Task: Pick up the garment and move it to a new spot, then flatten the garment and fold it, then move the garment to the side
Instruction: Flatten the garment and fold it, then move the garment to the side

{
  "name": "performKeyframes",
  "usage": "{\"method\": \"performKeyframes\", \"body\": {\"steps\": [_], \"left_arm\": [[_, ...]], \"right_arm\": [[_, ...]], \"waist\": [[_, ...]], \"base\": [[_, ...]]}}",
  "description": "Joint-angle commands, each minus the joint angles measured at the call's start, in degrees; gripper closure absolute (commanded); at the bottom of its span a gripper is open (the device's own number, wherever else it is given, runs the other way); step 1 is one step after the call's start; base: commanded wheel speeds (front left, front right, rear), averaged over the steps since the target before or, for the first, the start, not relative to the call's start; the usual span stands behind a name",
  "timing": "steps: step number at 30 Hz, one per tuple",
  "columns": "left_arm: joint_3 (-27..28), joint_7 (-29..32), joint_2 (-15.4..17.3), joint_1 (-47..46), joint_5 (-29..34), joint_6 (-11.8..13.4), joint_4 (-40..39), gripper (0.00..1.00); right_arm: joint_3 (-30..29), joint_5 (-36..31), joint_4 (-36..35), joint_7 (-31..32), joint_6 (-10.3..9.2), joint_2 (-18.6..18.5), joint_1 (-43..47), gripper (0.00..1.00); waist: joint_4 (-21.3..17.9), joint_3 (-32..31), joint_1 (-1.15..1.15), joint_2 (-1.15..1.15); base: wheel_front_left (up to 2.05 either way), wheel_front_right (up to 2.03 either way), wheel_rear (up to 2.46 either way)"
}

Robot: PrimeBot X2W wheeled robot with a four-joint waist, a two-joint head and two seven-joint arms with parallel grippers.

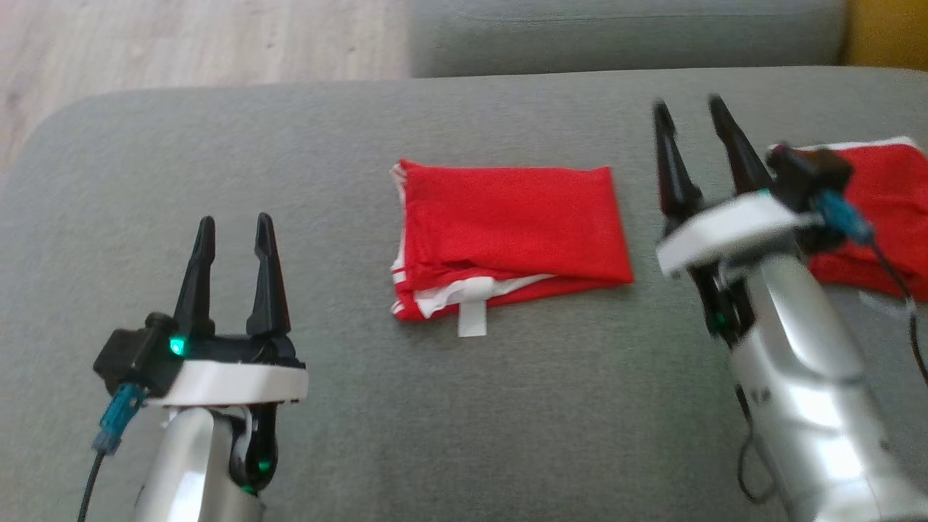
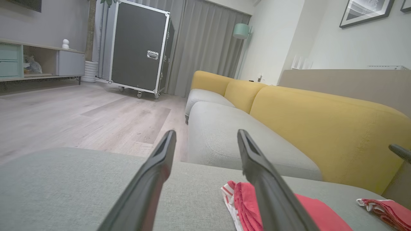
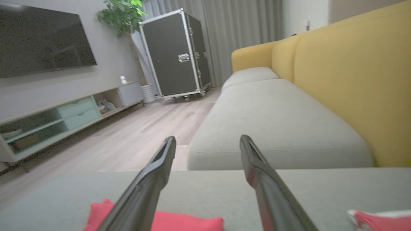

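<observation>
While the left fingers (image 1: pixel 268 279) point straight ahead, the right fingers (image 1: pixel 674 170) tilt leftward beside the garment (image 1: pixel 511 225), both pairs wide.

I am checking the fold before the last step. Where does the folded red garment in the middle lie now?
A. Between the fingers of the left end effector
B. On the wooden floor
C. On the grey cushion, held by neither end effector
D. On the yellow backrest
C: the folded red garment lies flat on the grey cushion, and the left end effector and right end effector are both open and apart from it.
</observation>
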Motion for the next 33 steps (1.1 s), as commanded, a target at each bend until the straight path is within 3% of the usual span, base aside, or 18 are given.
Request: {"method": "performKeyframes", "body": {"steps": [1,5,8,18,26,33], "left_arm": [[2.38,-0.29,0.43,-0.35,0.32,0.09,-2.13,0.00],[3.33,-0.29,0.22,0.22,0.31,0.09,-2.25,0.00],[3.66,-0.29,0.11,0.44,0.44,0.09,-1.83,0.00],[4.88,-0.29,-0.27,2.28,0.74,0.09,-1.55,0.00],[4.47,-0.29,-0.39,1.78,0.96,0.09,-1.61,0.00],[2.39,-0.29,-0.42,0.44,0.87,0.09,-1.48,0.00]], "right_arm": [[-1.93,-3.93,-4.24,-0.60,-0.05,1.11,2.34,0.00],[-6.04,-10.61,-9.49,-0.60,-0.05,1.12,7.44,0.00],[-7.65,-11.62,-12.62,-0.60,-0.05,1.13,11.13,0.00],[-8.36,-9.45,-20.48,-0.60,-0.05,1.14,20.21,0.00],[-8.45,-9.80,-20.76,-0.60,-0.05,1.14,20.18,0.00],[-7.63,-10.72,-15.19,-0.25,-0.05,1.14,15.94,0.00]], "waist": [[-2.12,-0.78,0.00,0.00],[-4.36,-0.59,0.00,0.00],[-5.39,-0.72,0.00,0.00],[-7.41,-0.90,0.00,0.00],[-7.07,0.21,0.00,0.00],[-4.46,2.40,0.00,0.00]], "base": [[0.00,0.00,0.00],[0.00,0.00,0.00],[0.00,0.00,0.00],[0.00,0.00,0.00],[0.00,0.00,0.00],[0.00,0.00,0.00]]}}
